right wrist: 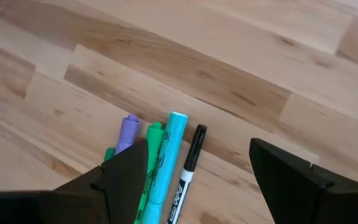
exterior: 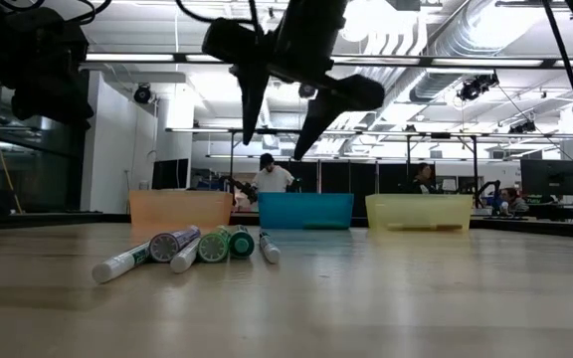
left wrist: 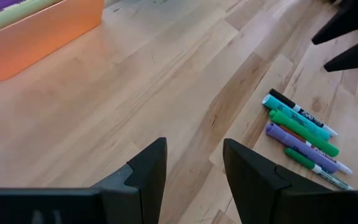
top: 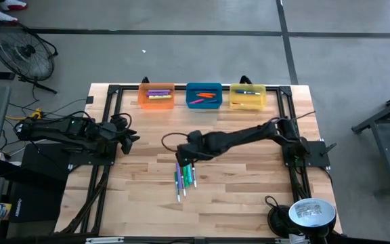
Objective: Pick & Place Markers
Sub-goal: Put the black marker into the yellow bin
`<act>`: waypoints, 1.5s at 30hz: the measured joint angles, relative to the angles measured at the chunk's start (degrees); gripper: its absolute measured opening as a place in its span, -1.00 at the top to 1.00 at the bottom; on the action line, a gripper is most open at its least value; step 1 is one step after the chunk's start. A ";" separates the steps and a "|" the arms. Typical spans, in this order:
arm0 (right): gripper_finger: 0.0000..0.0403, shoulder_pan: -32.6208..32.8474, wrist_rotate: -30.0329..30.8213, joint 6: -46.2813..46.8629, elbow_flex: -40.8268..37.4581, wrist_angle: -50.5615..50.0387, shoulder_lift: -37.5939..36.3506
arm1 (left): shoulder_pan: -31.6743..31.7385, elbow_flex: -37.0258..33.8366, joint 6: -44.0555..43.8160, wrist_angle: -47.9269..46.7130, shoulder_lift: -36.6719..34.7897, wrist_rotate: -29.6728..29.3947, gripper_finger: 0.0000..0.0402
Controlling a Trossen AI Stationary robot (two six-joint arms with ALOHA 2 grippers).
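Several markers (top: 185, 178) in purple, green, teal and black lie side by side on the wooden table near its middle front, also seen in the low view (exterior: 199, 247) and both wrist views (left wrist: 300, 134) (right wrist: 160, 165). My right gripper (top: 183, 165) hangs open above them, fingers pointing down and clear of them (exterior: 277, 124) (right wrist: 197, 186). My left gripper (top: 131, 137) waits open at the table's left, raised, with nothing between its fingers (left wrist: 194, 168).
An orange bin (top: 156, 95), a blue bin (top: 204, 95) and a yellow bin (top: 248, 96) stand in a row at the far edge, each with markers inside. A round lamp head (top: 310, 213) sits at the near right corner. People show beyond the table (exterior: 272, 177).
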 joint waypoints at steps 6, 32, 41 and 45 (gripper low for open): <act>-0.33 3.52 5.95 6.27 0.00 -2.43 0.00 | -0.02 0.00 0.00 0.00 0.00 0.22 0.22; -0.30 4.43 -1.48 7.04 -0.09 15.34 4.97 | 0.00 0.00 1.49 -0.13 -0.02 4.19 0.22; -0.29 4.43 -1.00 1.45 1.09 25.95 5.20 | -0.02 0.00 1.49 -0.15 -0.02 4.16 0.22; -0.29 4.43 1.35 4.58 2.66 16.27 5.09 | -0.02 0.00 1.49 -0.13 -0.02 4.16 0.22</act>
